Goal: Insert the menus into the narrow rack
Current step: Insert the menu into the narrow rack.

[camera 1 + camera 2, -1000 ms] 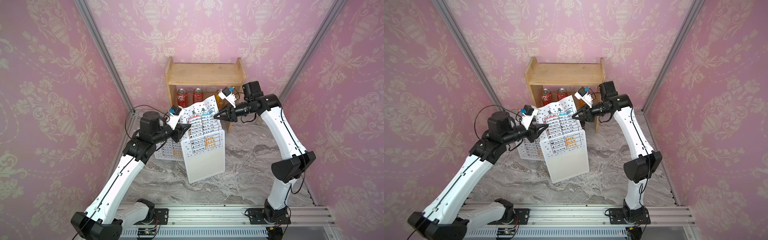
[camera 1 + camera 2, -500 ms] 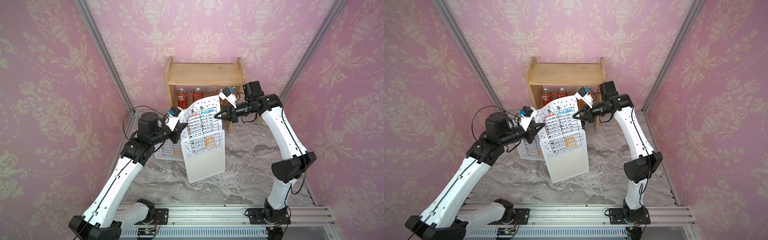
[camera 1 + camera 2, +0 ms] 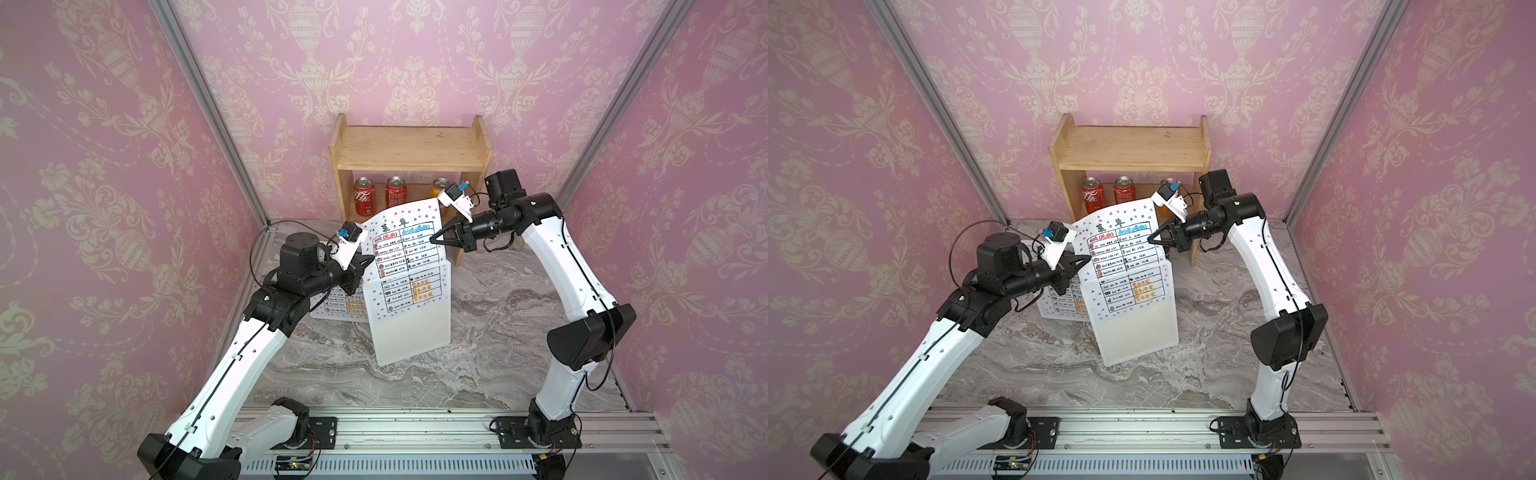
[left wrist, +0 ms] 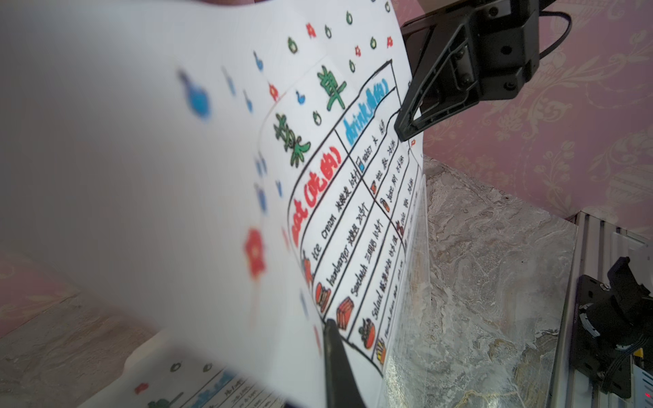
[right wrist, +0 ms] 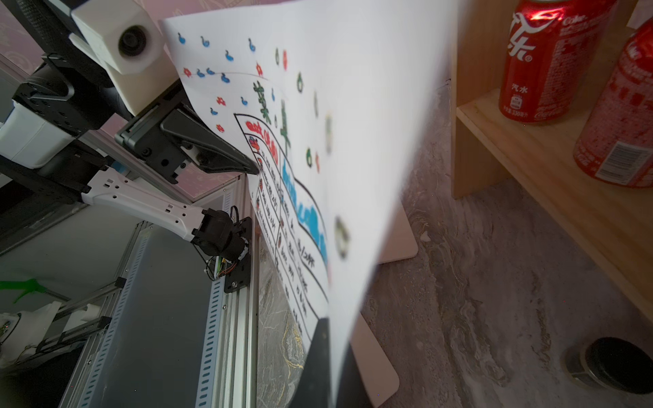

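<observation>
Menu, white paper sheet w/ black-ruled table, green title chars & coloured border dots (image 3: pixel 405 253), stands w/ its lower half down in the translucent white plastic rack (image 3: pixel 415 340); upper half sticks out, curled. Change vs a sec ago: my jaws stood a bit apart at the sheet's side edges, now both pairs are together. My left gripper (image 3: pixel 370 262) is pinched on one side edge, my right gripper (image 3: pixel 433 240) on the opposite edge, higher up. Wrist views show paper running between the fingers. My reading: sheet is held by both sides, prob. ready to be guided further down; not fully seated yet. Count: menus 2, the second menu (image 3: pixel 337 306) upright in its own rack just beside the first, under my left arm. Racks 2. Drink cans (image 3: pixel 364 196) 3 (2 red, 1 orange, part hidden), in 1 pale wooden shelf (image 3: pixel 411 145).
</observation>
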Controlling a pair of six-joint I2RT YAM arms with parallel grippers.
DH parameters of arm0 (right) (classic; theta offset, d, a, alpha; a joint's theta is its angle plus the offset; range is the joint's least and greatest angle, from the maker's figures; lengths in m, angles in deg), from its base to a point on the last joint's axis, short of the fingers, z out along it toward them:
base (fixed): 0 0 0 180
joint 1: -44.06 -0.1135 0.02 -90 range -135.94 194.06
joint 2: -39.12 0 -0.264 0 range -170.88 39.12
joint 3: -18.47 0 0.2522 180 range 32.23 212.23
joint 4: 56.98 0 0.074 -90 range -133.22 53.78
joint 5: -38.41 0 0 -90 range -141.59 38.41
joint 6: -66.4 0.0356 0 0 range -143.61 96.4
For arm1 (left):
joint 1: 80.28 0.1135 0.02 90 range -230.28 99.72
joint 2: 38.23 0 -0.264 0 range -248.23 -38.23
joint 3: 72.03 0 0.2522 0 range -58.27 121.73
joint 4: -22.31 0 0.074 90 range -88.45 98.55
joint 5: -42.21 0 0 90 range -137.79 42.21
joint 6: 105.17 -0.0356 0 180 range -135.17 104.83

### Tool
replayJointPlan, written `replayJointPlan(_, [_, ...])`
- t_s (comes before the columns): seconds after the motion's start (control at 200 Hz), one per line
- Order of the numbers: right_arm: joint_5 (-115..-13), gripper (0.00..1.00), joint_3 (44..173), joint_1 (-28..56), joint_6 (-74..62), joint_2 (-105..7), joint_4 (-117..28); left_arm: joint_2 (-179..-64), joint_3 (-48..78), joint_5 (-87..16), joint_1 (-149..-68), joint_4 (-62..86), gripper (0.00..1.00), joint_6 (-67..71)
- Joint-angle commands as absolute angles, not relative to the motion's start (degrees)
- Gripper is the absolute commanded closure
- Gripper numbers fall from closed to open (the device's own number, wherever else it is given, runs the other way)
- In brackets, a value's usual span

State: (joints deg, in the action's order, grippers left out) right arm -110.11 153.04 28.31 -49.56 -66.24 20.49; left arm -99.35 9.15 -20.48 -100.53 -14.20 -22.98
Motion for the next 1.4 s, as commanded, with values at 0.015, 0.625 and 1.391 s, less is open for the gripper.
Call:
replayJointPlan(0.015, [-110.3,0.97,150.6,28.9,-50.4,-63.4,19.6,-97.0,6.7,-18.7,-100.1,-14.8,1.0,-20.5])
replayJointPlan(0.625, [-112.0,0.7,162.8,28.8,-48.4,-68.2,21.4,-102.0,16.1,-20.6,-100.0,-13.7,0.72,-24.4])
replayJointPlan(1.391, [-111.9,0.98,158.1,28.1,-49.9,-67.1,21.8,-97.3,8.7,-19.0,-100.0,-14.9,1.0,-22.0])
